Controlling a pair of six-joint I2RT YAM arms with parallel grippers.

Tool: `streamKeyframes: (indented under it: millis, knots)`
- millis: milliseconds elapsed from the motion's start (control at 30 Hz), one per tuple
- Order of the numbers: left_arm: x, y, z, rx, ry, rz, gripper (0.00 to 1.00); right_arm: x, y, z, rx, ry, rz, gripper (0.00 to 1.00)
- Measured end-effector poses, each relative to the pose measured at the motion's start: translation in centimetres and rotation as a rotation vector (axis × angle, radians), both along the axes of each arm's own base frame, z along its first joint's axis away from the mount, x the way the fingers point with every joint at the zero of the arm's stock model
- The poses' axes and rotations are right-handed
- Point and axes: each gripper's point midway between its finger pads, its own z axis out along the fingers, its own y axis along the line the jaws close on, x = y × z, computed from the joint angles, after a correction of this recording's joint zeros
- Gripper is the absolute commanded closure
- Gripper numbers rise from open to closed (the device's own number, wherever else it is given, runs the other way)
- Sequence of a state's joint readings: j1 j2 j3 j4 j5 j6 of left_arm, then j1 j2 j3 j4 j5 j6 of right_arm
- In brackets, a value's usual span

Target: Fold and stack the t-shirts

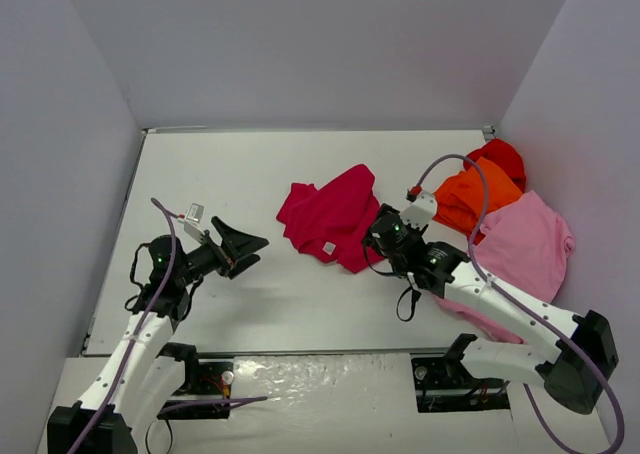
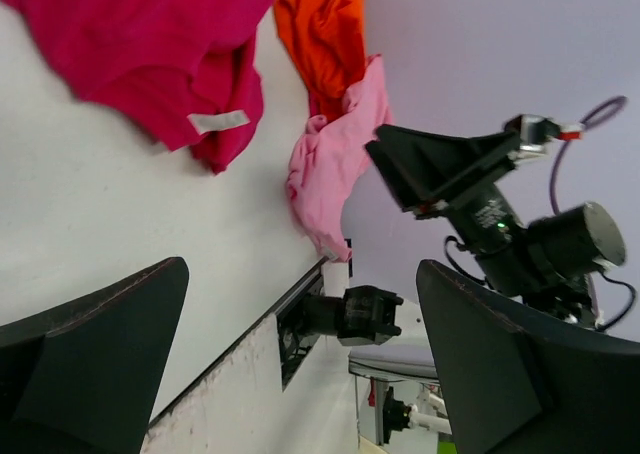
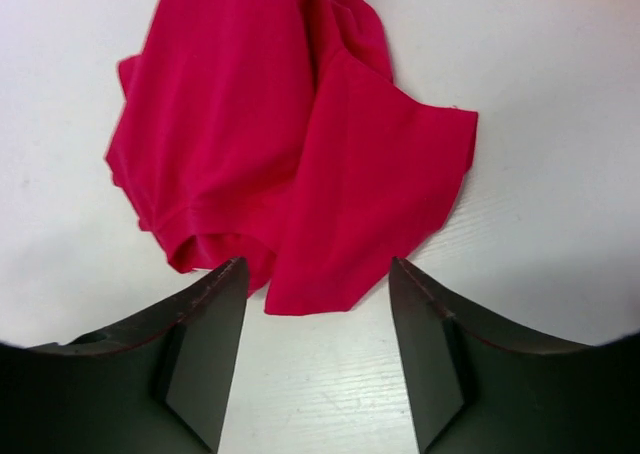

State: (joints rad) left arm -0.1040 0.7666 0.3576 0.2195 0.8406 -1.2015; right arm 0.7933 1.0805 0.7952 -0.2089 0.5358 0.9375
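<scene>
A crumpled crimson t-shirt (image 1: pixel 332 217) (image 3: pixel 290 144) (image 2: pixel 140 44) with a small white tag (image 1: pixel 328 246) (image 2: pixel 218 121) lies mid-table. At the right wall an orange t-shirt (image 1: pixel 472 196) (image 2: pixel 325 34), a light pink one (image 1: pixel 530 242) (image 2: pixel 338 159) and a bright red one (image 1: pixel 502 158) are heaped together. My right gripper (image 1: pixel 373 240) (image 3: pixel 318 266) hovers open just off the crimson shirt's near right edge, with nothing between its fingers. My left gripper (image 1: pixel 248 251) (image 2: pixel 302 269) stands wide open and empty left of that shirt, well apart from it.
The white table (image 1: pixel 230 164) is boxed in by grey walls at the back and both sides. Its near edge carries a metal rail (image 1: pixel 250 352) above the arm bases. The right arm (image 1: pixel 500 299) crosses over the pink shirt.
</scene>
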Motion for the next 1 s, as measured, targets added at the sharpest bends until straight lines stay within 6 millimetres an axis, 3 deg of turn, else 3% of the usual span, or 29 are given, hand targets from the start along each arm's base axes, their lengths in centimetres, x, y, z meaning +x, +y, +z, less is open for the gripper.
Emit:
streamKeyframes:
  millis: [167,367,567,767,867,1000]
  knots:
    - [1.0,-0.1,1.9,-0.018,-0.052,0.004,0.03,0.3,1.5,-2.1,-0.074,0.06,0.044,0.49]
    - [2.0,-0.1,1.6,0.007,-0.057,0.033,0.03,0.2,2.9,-3.3,-0.121,0.098,0.115,0.64]
    - [2.2,1.1,3.4,0.162,-0.152,0.082,0.03,0.3,5.0,-5.1,-0.125,0.151,0.204,0.66]
    - [2.3,3.2,5.1,0.386,-0.171,0.164,0.03,0.9,10.6,-10.4,-0.068,0.27,0.342,0.63]
    - [1.5,3.9,4.5,0.43,-0.147,0.178,0.03,1.0,12.8,-13.0,-0.067,0.322,0.387,0.61]
    - [0.4,4.4,3.0,0.447,-0.106,0.186,0.03,1.6,15.6,-14.2,-0.06,0.329,0.429,0.61]
